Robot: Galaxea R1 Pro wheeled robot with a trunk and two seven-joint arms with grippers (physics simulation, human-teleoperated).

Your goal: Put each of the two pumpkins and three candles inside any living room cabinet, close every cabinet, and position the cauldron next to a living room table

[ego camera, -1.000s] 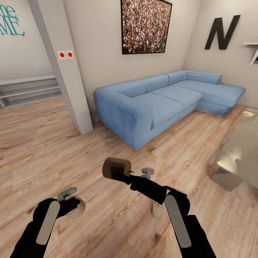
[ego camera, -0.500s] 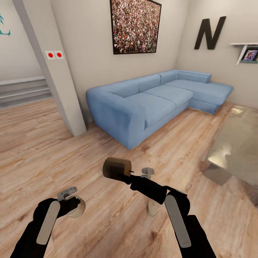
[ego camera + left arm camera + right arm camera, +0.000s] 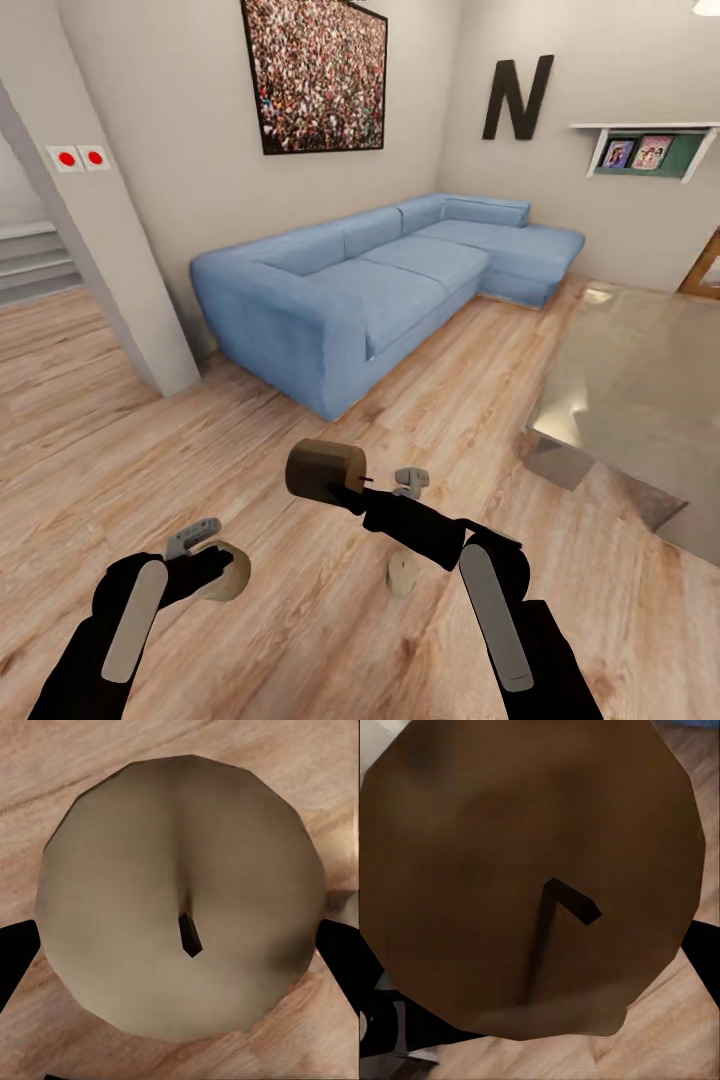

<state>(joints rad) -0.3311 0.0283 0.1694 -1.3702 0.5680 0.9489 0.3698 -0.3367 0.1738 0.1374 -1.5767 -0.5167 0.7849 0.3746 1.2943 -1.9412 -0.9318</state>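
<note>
Head view, right gripper point(image 3: 345, 492) holding candle point(image 3: 324, 471) sideways, wick toward the arm

- Ahead of you a blue corner sofa point(image 3: 370, 290) stands against pale walls.
- A crowd picture point(image 3: 315, 72) hangs above it.
- A glass table point(image 3: 640, 390) sits to your right on the wooden floor point(image 3: 90, 420).

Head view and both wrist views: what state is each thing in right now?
Left hand: shut on a candle, held low over the floor.
Left candle: gripped, wick end facing the wrist camera.
Right hand: shut on a candle, raised in front.
Right candle: gripped, lying sideways.
Third candle: loose on the floor, under the right arm.
</note>
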